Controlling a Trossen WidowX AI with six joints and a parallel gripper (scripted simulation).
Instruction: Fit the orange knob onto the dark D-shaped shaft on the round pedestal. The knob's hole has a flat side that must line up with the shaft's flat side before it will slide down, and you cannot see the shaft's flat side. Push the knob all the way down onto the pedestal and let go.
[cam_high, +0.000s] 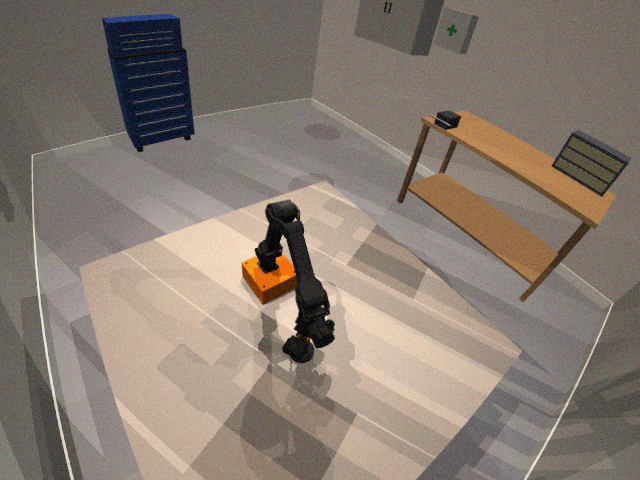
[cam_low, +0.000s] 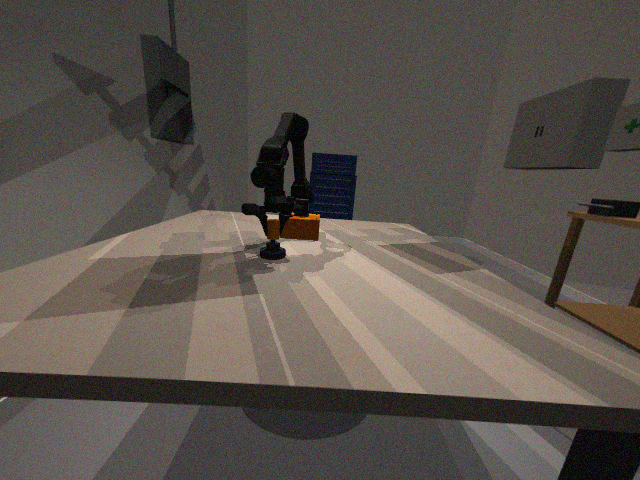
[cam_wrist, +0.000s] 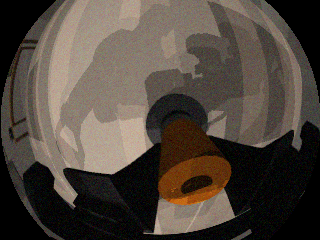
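The orange knob (cam_low: 272, 228) (cam_wrist: 185, 145) is upright between the fingers of my gripper (cam_low: 272, 232) (cam_wrist: 183, 144) (cam_high: 303, 341), which is shut on it from both sides. In the wrist view the knob's top face shows a dark opening. The dark round pedestal (cam_low: 272, 253) (cam_wrist: 156, 116) (cam_high: 305, 355) stands directly below the knob. In the exterior view a narrow dark neck shows between the knob's lower end and the pedestal's wide base, so the knob is above that base. The shaft's top and its flat side are hidden; I cannot tell how far it reaches into the knob.
The orange block (cam_high: 266, 284) (cam_low: 305, 228) under the arm's base stands behind the pedestal on the pale table top (cam_high: 180, 289) (cam_low: 361, 330). A blue cabinet (cam_high: 155, 87) (cam_low: 333, 191) and a wooden workbench (cam_high: 516, 160) stand away from the table. Shadows cross the table.
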